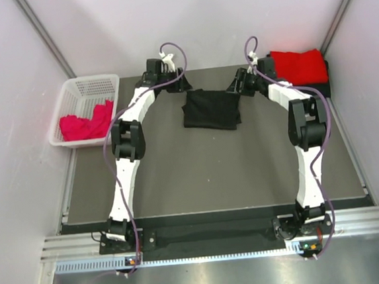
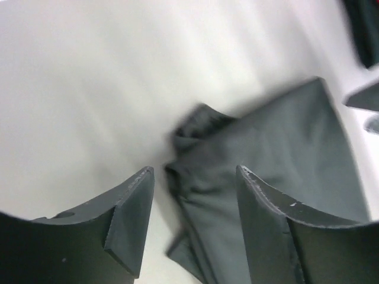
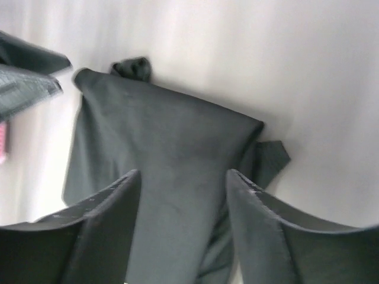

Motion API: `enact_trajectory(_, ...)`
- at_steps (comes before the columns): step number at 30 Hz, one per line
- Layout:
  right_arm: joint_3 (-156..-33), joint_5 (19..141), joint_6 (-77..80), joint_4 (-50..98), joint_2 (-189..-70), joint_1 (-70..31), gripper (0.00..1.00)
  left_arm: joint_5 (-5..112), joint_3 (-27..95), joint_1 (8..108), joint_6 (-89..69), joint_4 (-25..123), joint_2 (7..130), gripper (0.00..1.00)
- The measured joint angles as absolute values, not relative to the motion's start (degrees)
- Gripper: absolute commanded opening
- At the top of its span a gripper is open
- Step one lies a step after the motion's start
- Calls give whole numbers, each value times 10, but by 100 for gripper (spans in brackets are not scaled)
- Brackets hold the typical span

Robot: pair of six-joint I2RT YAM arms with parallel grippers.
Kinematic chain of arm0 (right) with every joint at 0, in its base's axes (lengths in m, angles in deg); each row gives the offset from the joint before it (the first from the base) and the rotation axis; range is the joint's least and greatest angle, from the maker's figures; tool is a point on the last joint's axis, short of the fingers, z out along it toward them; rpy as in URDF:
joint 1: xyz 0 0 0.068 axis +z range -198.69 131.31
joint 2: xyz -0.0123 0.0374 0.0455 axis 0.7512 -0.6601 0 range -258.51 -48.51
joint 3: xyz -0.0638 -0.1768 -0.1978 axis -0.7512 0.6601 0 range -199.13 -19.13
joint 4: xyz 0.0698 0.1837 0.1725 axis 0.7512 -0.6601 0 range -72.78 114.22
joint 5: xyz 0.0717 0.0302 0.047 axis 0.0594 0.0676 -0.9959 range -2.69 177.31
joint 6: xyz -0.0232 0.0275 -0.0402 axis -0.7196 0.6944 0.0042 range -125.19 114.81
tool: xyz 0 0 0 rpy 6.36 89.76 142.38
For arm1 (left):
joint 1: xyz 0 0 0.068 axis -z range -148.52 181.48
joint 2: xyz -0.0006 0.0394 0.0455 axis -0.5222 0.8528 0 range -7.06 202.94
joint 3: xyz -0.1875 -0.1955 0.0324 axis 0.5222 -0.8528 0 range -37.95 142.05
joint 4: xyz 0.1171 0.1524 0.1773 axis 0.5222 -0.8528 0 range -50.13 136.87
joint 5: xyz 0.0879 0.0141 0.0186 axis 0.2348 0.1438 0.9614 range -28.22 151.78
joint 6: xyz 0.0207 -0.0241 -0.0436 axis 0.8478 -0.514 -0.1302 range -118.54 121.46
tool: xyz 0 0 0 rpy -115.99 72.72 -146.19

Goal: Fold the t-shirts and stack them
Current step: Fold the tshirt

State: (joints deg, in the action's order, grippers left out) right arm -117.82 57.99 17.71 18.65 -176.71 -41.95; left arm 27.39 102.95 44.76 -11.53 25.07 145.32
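Two arms reach to the far end of the table [image 1: 212, 173] in the top view; the black t-shirt [image 1: 211, 109] lies folded between the left gripper [image 1: 179, 84] and the right gripper [image 1: 237, 84], each just beside one of its far corners; you cannot judge the jaws from up here. A red t-shirt [image 1: 299, 66] lies at the far right corner; pink-red t-shirts [image 1: 87, 122] sit in the white basket [image 1: 94, 78] on the left. From the left wrist, you see the jaws standing wide apart and gripping nothing; a crumpled corner of the black cloth lies below the gap, blurred. From the right wrist, the jaws are likewise parted and empty, the shirt spread beneath them; whether the fingertips touch the cloth you cannot tell.
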Motion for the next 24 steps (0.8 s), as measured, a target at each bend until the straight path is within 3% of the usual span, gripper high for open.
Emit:
enact_trajectory(5, -1180, 584, 161, 182, -1770, -423, 73, 336, 1014, 449, -103, 275, 1441, 63)
enact_trajectory(7, -1178, 575, 155, 174, -1769, -429, 73, 337, 979, 449, -102, 266, 1411, 61)
enact_trajectory(16, -1121, 523, 153, 139, -1762, -467, 73, 110, 802, 443, -180, 274, 1276, 52)
enact_trajectory(24, -1121, 461, 170, 160, -1782, -467, 73, 29, 729, 447, -232, 284, 1305, 52)
